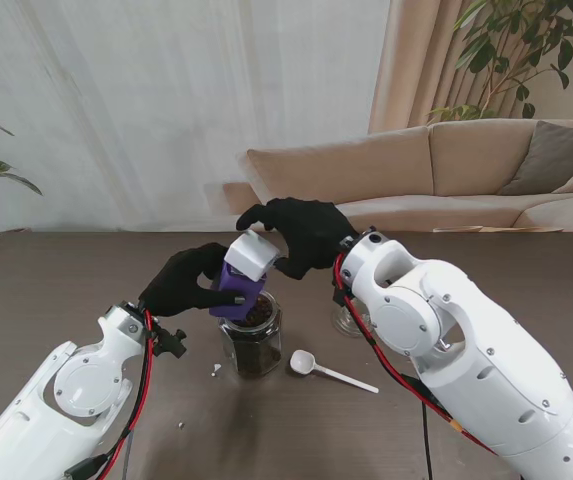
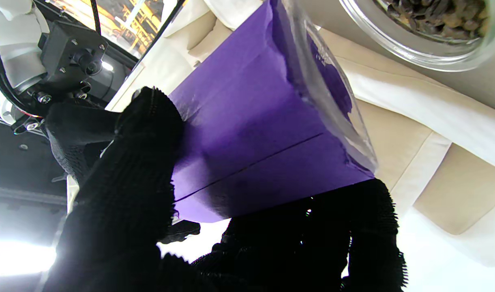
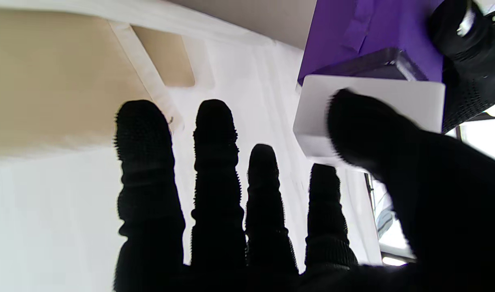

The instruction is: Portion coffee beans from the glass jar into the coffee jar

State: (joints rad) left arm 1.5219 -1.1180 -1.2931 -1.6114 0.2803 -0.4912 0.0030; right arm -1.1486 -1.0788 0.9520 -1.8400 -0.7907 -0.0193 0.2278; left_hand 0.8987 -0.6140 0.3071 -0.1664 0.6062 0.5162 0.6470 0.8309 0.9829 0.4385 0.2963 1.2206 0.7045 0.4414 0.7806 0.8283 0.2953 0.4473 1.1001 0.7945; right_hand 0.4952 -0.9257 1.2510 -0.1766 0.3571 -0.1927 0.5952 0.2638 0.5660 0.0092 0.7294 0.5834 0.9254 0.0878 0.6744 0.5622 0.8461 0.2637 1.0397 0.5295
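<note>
My left hand [image 1: 181, 282] [image 2: 129, 194] is shut on a purple coffee jar [image 1: 238, 292] [image 2: 251, 134] with a white lid [image 1: 251, 253] [image 3: 312, 113]. It holds the jar tilted just over the glass jar [image 1: 253, 340] [image 2: 425, 52], which stands on the table with dark coffee beans inside. My right hand [image 1: 301, 235] [image 3: 231, 227] hovers at the lid, its four fingers straight and spread and its thumb against the lid's side. In the right wrist view the purple jar [image 3: 352, 32] shows beyond the lid, with my left hand's fingers [image 3: 466, 81] on it.
A white plastic spoon [image 1: 311, 365] lies on the brown table [image 1: 66, 290] to the right of the glass jar. A small clear glass object [image 1: 349, 320] is partly hidden behind my right arm. White specks [image 1: 216, 369] lie near the jar. A beige sofa [image 1: 446, 165] stands beyond the table.
</note>
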